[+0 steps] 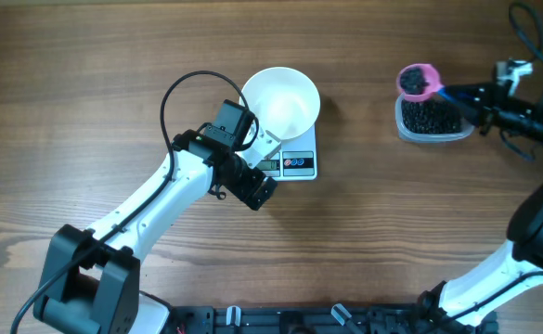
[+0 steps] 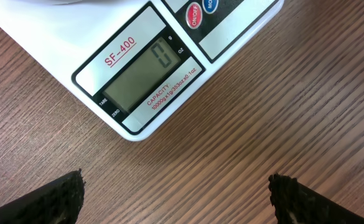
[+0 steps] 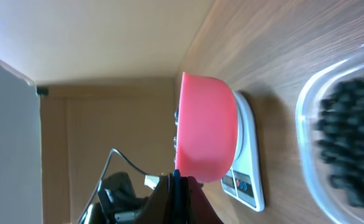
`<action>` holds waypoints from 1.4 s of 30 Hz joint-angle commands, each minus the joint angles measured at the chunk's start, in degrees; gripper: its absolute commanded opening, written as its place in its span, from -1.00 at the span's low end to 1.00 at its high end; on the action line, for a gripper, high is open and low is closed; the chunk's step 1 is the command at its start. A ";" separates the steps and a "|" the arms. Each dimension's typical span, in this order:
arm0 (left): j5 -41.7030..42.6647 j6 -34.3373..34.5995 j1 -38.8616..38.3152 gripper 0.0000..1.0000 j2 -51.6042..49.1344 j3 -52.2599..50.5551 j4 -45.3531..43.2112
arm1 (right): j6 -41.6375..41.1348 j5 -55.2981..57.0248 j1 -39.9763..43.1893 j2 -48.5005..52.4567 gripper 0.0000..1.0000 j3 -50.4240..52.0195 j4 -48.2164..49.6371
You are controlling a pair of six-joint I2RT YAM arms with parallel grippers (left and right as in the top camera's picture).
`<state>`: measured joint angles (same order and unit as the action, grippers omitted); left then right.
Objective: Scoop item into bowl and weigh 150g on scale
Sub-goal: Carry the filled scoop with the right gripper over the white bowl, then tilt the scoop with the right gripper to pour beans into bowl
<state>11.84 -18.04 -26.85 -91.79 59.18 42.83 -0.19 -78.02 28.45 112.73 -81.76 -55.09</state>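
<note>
The white bowl [image 1: 280, 100] stands on the white scale [image 1: 299, 165], and nothing shows inside it. In the left wrist view the scale's display [image 2: 147, 74] reads 0. My left gripper [image 1: 260, 188] hovers open just in front of the scale's left corner, with its fingers [image 2: 51, 202] wide apart over bare wood. My right gripper [image 1: 480, 97] is shut on the blue handle [image 3: 177, 183] of a pink scoop [image 1: 419, 81]. The scoop is heaped with the item, black beans, and hangs above the clear tub [image 1: 431, 121] that holds more beans [image 3: 350, 137].
The left arm reaches in from the lower left, with a black cable looping above its wrist [image 1: 183, 93]. The right arm comes in from the lower right. Wooden tabletop [image 1: 113, 56] lies all around.
</note>
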 commanded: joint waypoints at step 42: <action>0.50 0.35 0.00 1.00 0.70 -0.37 0.00 | 1.07 35.04 -39.67 -12.96 -0.91 -0.52 26.73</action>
<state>11.84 -18.04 -26.85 -91.79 59.18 42.83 -5.76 -49.06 -9.54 103.77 -81.62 -27.88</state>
